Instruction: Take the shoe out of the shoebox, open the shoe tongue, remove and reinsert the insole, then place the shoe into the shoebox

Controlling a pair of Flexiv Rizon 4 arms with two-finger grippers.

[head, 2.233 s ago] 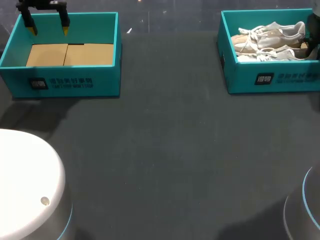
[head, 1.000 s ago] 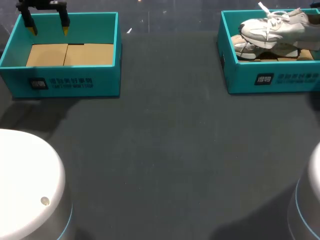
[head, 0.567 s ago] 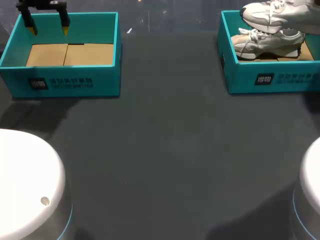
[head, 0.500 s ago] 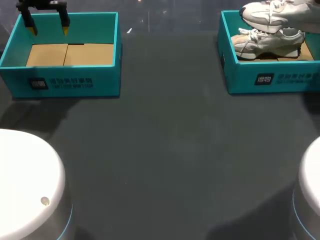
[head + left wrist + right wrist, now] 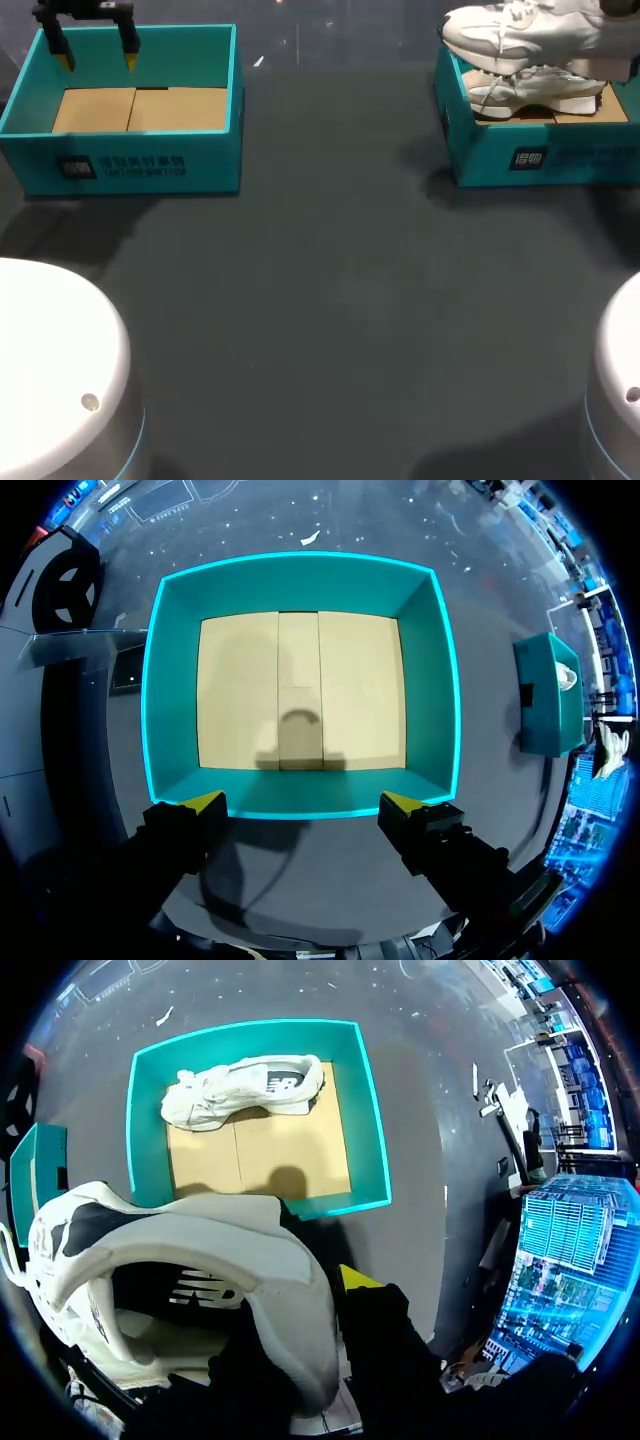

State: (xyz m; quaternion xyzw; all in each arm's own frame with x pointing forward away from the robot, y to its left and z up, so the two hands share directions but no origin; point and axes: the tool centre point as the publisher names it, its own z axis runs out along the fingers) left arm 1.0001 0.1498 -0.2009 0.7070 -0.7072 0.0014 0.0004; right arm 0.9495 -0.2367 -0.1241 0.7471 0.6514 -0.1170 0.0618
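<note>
Dark grey table point(image 5: 340, 300) with a teal spare box point(image 5: 140, 165) far left and the shoebox point(image 5: 540, 160) far right, second shoe point(image 5: 540, 90) lying inside, the shoe point(image 5: 520, 35) hanging just above it with the right gripper point(image 5: 320, 1310) clamped on its heel, left gripper point(image 5: 98, 58) spread wide over the spare box.

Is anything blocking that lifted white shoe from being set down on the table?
Nothing visible does. The shoe hangs over the shoebox, higher than its rim. The second shoe lies below it inside, and the table beside the box shows nothing in the path.
</note>
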